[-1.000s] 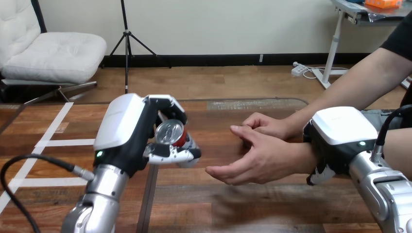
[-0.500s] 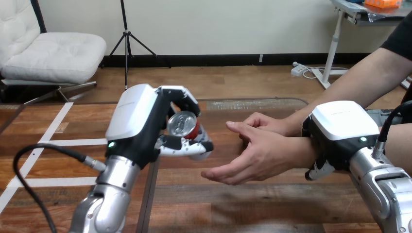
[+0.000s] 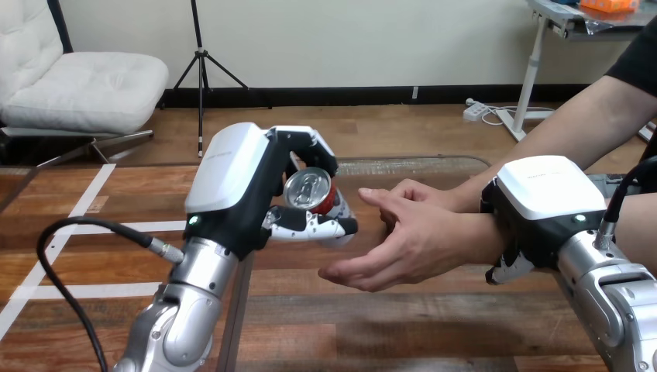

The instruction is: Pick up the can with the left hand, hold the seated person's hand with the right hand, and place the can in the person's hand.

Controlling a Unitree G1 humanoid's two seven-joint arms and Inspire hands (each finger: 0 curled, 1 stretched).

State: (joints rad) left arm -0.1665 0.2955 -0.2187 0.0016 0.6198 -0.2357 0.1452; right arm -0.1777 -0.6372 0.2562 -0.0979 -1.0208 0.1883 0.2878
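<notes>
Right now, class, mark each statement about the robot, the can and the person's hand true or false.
1. The left hand grips the drink can. True.
2. The can lies in the person's open hand. False: the left hand holds it beside that hand.
3. The right hand wraps the person's wrist. True.
4. The can stands on the table. False: it is held above it.

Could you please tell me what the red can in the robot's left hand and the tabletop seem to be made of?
The red can with a silver top looks like thin aluminium: its lid is bright, reflective metal, its side painted glossy red. The brown plank table looks like wood, possibly laminate: grain streaks and board seams show, with a low satin sheen.
</notes>
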